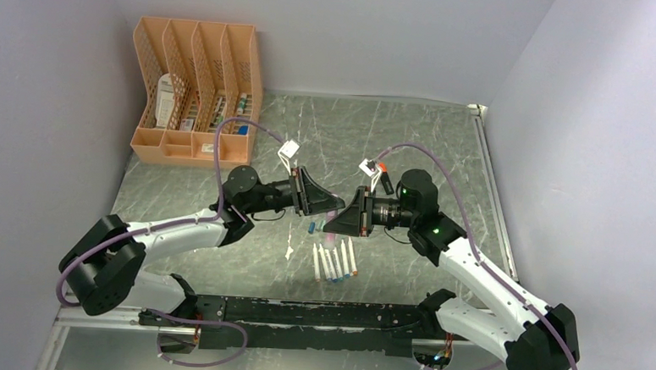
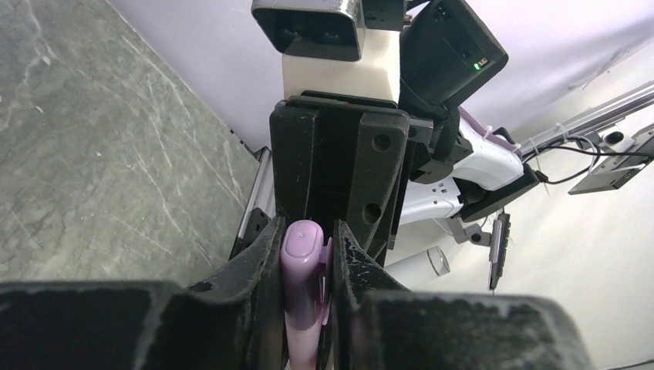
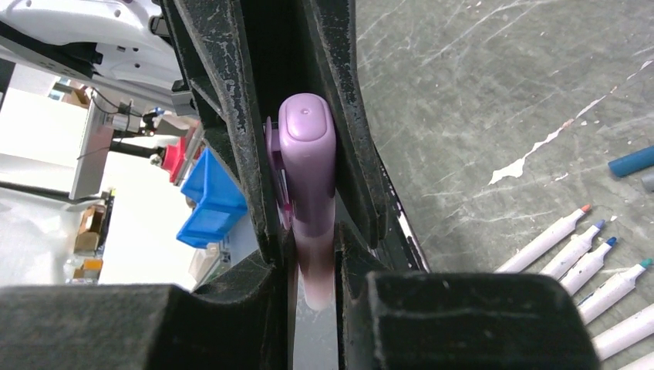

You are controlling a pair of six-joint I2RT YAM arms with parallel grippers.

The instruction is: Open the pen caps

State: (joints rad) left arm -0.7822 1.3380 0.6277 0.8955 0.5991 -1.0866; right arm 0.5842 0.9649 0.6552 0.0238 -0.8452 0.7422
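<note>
Nearest the arm bases, a row of uncapped pens (image 1: pixel 335 263) lies on the table (image 1: pixel 445 149), with a loose blue cap (image 1: pixel 311 227) just beyond it. Above them the two arms meet tip to tip. The right gripper (image 3: pixel 312 266) is pinched on the barrel of a purple pen (image 1: pixel 331 225) and the left gripper (image 2: pixel 307 239) on its purple cap (image 3: pixel 307 146), apparently so that they can pull apart. The cap looks not yet off. A file rack (image 1: pixel 195 93) stands at the far left.
</note>
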